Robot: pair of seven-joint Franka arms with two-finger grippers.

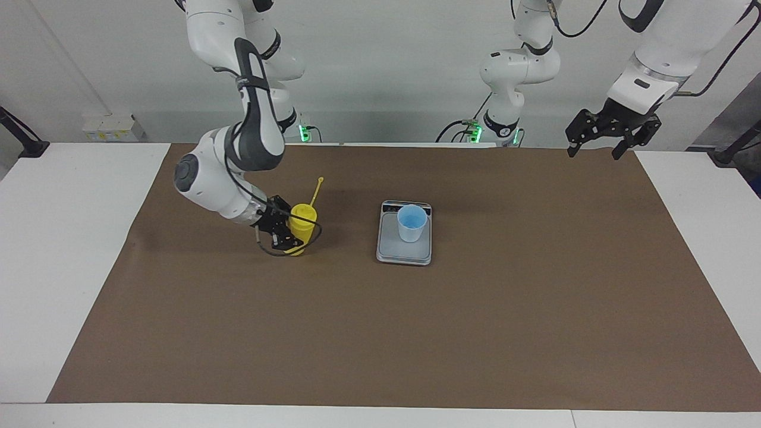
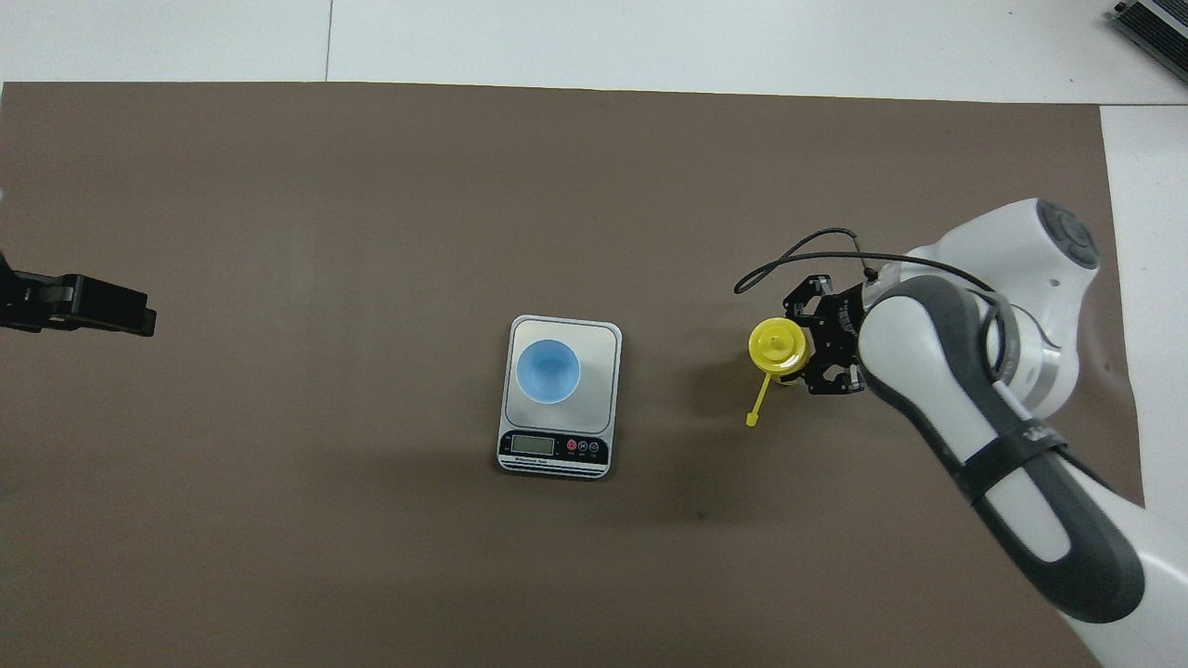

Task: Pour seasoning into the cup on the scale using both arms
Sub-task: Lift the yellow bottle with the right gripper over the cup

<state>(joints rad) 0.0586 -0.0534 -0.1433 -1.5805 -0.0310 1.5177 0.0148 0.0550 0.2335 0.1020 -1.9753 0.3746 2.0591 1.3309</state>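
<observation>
The seasoning, a yellow squeeze bottle, stands upright over the brown mat, beside the scale toward the right arm's end. Its cap strap sticks up. My right gripper is shut on the bottle's body from the side. I cannot tell whether the bottle's base touches the mat. The light blue cup stands on the silver scale at mid-table. My left gripper hangs open and waits in the air over the mat's edge at the left arm's end.
A brown mat covers most of the white table. The scale's dark display strip faces the robots. A dark device lies at a corner of the table farthest from the robots.
</observation>
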